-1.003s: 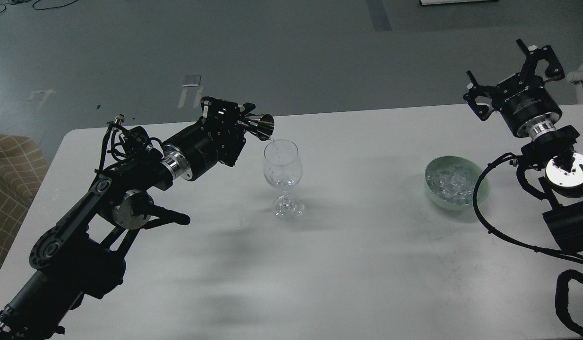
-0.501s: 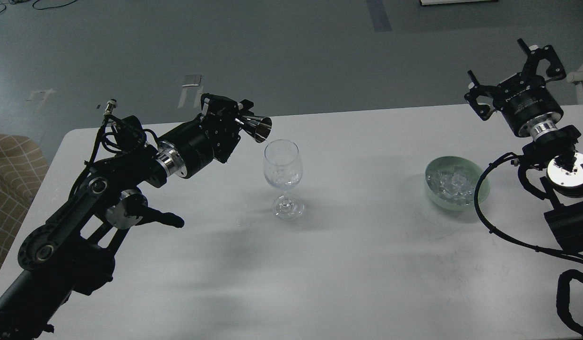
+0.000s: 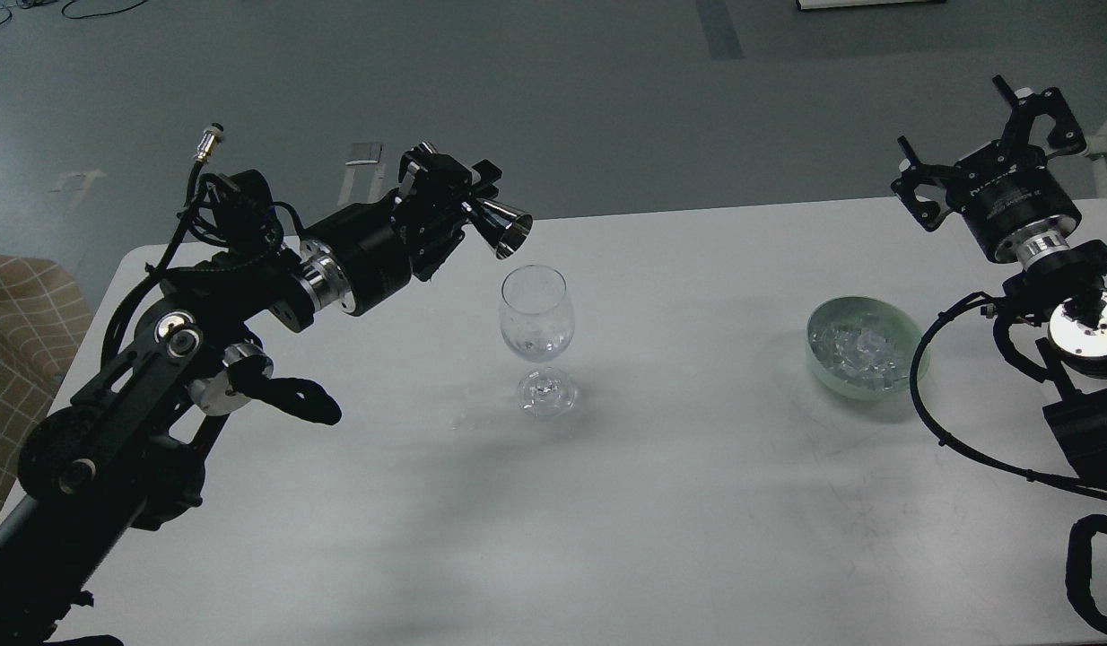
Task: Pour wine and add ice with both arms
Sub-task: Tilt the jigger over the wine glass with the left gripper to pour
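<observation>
A clear stemmed wine glass (image 3: 536, 336) stands upright near the table's middle, with a little clear liquid in its bowl. My left gripper (image 3: 468, 208) is shut on a shiny metal measuring cup (image 3: 505, 227), held tipped on its side just above and left of the glass rim. A pale green bowl (image 3: 912, 345) at the right holds several chunks of clear ice (image 3: 858, 350). My right gripper (image 3: 993, 135) is open and empty, raised behind and to the right of the bowl.
The white table (image 3: 679, 502) has its far edge just behind the glass and bowl. A black cable (image 3: 921, 404) loops down from my right arm beside the bowl. A checked chair (image 3: 15, 332) stands off the table's left end.
My left gripper has lifted the metal cup up and away from the glass rim, and the thin stream into the glass has stopped. My right gripper has shifted slightly right.
</observation>
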`<state>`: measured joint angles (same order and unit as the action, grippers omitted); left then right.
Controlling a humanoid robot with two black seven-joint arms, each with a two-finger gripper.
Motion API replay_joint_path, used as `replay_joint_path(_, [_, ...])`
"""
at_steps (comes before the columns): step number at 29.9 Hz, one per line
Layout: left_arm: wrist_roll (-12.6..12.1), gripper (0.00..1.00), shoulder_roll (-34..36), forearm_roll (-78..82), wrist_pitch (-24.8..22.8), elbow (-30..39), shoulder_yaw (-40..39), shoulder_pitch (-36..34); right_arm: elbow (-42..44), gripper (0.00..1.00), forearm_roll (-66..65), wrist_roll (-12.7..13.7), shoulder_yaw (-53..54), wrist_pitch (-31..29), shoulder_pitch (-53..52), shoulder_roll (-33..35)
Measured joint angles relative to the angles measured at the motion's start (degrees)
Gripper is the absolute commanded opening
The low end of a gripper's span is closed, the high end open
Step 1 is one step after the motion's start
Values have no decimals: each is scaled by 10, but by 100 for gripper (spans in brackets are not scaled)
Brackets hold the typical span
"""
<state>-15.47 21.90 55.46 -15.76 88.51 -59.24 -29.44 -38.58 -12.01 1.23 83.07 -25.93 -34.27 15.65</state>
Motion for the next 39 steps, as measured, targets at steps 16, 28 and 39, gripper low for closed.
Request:
replay_joint_path(16, [0, 7, 1, 88, -17, 5, 16, -26, -1, 100, 1, 0, 3, 0, 2, 4])
replay_joint_path(28, [0, 7, 3, 183, -17, 10, 29, -31, 0, 100, 1, 0, 3, 0, 0, 5])
replay_joint_path(39, [0, 7, 5, 186, -17, 13, 33, -27, -3, 100, 1, 0, 3, 0, 0, 14])
